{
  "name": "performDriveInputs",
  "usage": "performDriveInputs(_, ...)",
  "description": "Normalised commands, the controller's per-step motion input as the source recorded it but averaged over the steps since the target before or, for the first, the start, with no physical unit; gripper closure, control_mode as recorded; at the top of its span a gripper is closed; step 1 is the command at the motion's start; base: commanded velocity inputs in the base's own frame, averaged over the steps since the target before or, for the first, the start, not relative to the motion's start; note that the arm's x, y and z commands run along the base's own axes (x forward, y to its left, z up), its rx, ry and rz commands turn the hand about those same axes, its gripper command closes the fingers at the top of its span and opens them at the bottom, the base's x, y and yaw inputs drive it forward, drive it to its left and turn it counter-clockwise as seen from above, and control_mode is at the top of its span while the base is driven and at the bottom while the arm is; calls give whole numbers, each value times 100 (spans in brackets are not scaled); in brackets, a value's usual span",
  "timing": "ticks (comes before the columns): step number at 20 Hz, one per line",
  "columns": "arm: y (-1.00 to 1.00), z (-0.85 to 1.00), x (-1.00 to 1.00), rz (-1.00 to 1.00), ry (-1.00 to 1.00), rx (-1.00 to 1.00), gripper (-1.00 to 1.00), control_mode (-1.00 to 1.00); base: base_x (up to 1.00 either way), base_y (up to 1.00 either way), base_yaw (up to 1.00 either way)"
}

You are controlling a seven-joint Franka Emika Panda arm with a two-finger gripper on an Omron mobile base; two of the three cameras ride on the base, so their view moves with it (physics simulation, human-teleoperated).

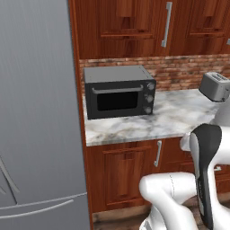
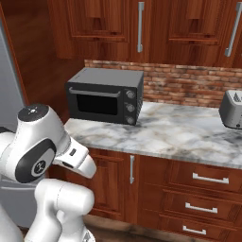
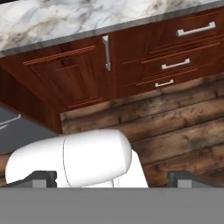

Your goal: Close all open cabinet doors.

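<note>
Reddish-brown upper cabinet doors [image 1: 130, 22] [image 2: 99, 21] hang above the counter, each with a long vertical silver bar handle [image 1: 167, 24] [image 2: 140, 26]. A further upper door shows its handle [image 2: 232, 33] at the far right. Those in view look flush with their frames. In the hand view my gripper [image 3: 113, 177] is open and holds nothing, its dark fingertips [image 3: 43, 177] set wide apart. It points down at the lower cabinet door [image 3: 65, 74] and the wooden floor [image 3: 175, 131]. The white arm [image 1: 204, 170] [image 2: 42, 151] is folded low in front of the counter.
A black toaster oven [image 1: 119, 92] [image 2: 105, 97] and a silver toaster [image 1: 214, 86] [image 2: 232, 109] stand on the marble counter [image 1: 179, 117] [image 2: 179, 132]. A large grey fridge [image 1: 36, 117] stands at the left. Drawers [image 2: 208, 189] [image 3: 183, 48] lie under the counter.
</note>
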Motion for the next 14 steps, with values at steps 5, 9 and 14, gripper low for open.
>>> performDriveInputs(5, -9, -1, 0, 0, 0, 0, -100, 100, 0, -55, 0)
performDriveInputs(9, 0, 0, 0, 0, 0, 0, -100, 100, -4, -94, 1)
performDriveInputs(14, 0, 0, 0, 0, 0, 0, -100, 100, -14, -100, 3)
